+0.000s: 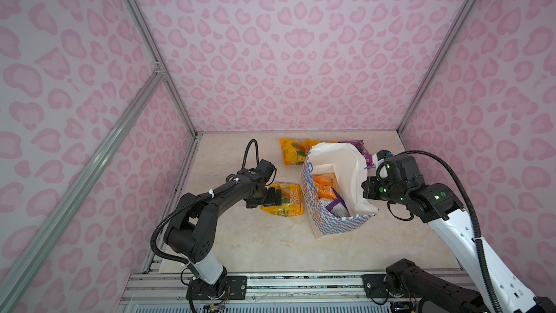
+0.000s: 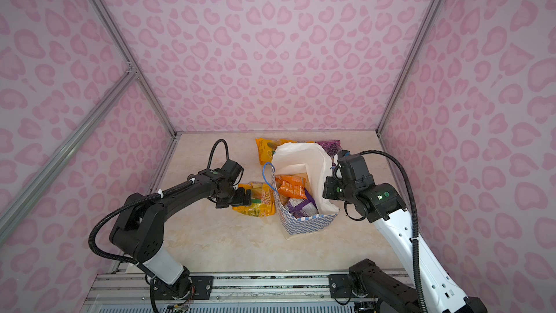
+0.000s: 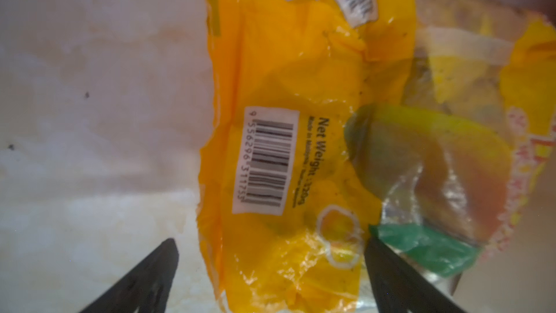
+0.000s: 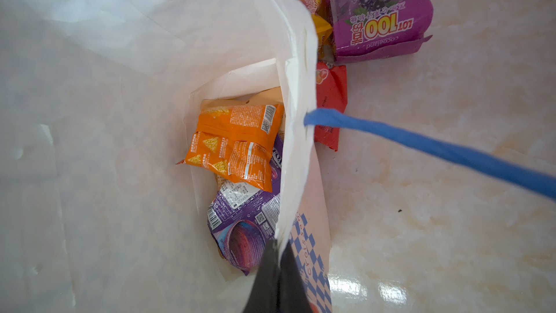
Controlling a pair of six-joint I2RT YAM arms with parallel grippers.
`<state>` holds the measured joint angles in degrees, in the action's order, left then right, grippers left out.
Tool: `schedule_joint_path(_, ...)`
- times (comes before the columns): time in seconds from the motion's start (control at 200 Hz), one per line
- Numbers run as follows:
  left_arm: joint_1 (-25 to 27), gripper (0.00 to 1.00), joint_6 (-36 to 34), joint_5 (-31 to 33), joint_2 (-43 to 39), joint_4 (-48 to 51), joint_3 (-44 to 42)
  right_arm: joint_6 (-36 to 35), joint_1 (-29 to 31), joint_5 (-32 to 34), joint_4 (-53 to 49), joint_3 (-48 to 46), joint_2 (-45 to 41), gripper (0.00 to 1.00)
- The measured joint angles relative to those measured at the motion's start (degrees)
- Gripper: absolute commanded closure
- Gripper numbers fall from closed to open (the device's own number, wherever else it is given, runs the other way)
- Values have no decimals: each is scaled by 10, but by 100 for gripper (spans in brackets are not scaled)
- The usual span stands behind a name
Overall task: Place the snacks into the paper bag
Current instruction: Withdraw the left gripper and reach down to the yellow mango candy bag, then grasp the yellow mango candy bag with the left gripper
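The paper bag [image 1: 340, 227] stands open just right of the middle of the table [image 1: 240, 245]. The right gripper [image 4: 275, 246] is pinched tight on the bag's rim. An orange packet [image 4: 234, 149] and a purple packet [image 4: 240, 218] lie inside. The left gripper [image 3: 270, 239], its 2 fingers spread wide, straddles the end of a yellow packet [image 1: 287, 203] just left of the bag, perhaps touching it. A second yellow packet [image 1: 294, 152] and a grape packet [image 4: 379, 10] lie by the far edge.
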<state>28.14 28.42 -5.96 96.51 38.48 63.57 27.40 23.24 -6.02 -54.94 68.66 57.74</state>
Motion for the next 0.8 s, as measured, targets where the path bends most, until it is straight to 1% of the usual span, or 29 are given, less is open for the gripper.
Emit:
schedule_joint_path(0.23, -4, 0, -9, -34, 50, -24, 17, 0, 0, 0, -2, -4, -5, 100)
schedule_joint_path(0.41, -4, 5, -17, -54, 78, -40, 20, 0, 0, 0, -2, -7, -5, 100)
schedule_joint_path(0.52, -5, 12, -21, -59, 87, -43, 21, 0, 0, 0, -1, -7, -3, 100)
schedule_joint_path(0.665, -5, 26, -24, -70, 90, -56, 13, 0, 0, 0, 0, -7, -3, 100)
schedule_joint_path(0.8, -3, 34, -14, -81, 88, -80, 4, 0, 0, 0, 0, -7, -3, 100)
